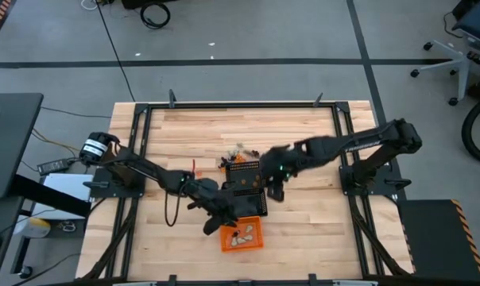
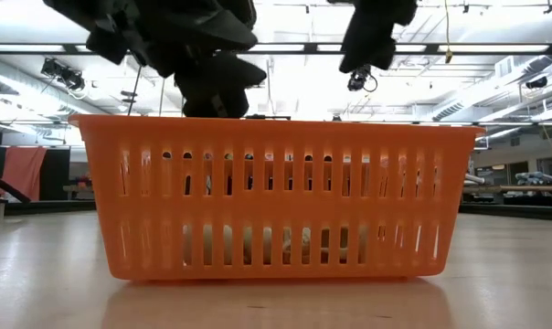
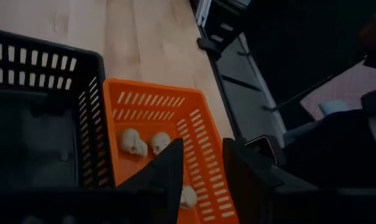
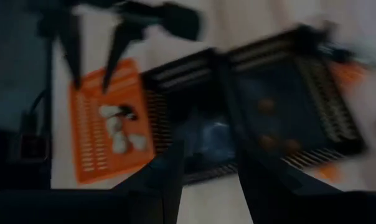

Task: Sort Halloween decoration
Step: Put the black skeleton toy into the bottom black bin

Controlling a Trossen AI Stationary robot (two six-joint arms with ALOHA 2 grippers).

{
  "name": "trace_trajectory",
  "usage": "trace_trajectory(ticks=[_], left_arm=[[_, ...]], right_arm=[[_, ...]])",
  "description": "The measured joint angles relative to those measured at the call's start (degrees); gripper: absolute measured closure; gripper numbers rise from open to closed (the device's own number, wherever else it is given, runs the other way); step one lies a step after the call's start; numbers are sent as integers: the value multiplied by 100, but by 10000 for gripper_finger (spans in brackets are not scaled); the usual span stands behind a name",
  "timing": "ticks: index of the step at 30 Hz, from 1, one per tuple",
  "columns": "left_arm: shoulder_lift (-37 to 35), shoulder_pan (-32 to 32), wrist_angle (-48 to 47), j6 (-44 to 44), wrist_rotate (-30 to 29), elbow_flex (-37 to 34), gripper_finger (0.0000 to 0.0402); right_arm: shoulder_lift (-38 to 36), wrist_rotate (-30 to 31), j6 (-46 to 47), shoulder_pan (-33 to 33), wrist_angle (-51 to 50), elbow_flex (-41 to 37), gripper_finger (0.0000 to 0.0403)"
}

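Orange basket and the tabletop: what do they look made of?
Orange basket: likely moulded plastic, with even slotted walls, uniform colour and a slight sheen. Tabletop: apparently wood, butcher-block style, pale strips with visible grain, smooth finish. The cream-white trinkets inside the basket look like matte plastic or resin, but that is uncertain.

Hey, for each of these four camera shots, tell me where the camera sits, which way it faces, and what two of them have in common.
High view: overhead, facing straight down on the wooden table; both arms show.
Low view: at table height, facing level into the orange basket; grippers hang above it.
Left wrist view: on the left arm, facing down past the left gripper into the orange basket holding cream-white trinkets.
Right wrist view: on the right arm, facing past the right gripper at a black mesh basket.
Shared: both wrist views show the orange basket and its cream-white trinkets.
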Motion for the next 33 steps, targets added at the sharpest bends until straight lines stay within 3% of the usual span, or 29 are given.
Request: trace_trajectory(ticks=[10, 14, 22, 33], left_arm=[[6, -440, -240, -433, -307, 46, 297], [-78, -683, -209, -513, -805, 52, 297], [-637, -1114, -1323, -470, -1782, 53, 297], [-1917, -1525, -3281, 45, -3319, -24, 297]], right_arm=[[948, -100, -358, 985, 1465, 0, 254], [1181, -139, -539, 1207, 1733, 0, 254], [1519, -71, -621, 1279, 2175, 125, 254], [2848, 16, -1795, 1228, 1671, 1444, 254]])
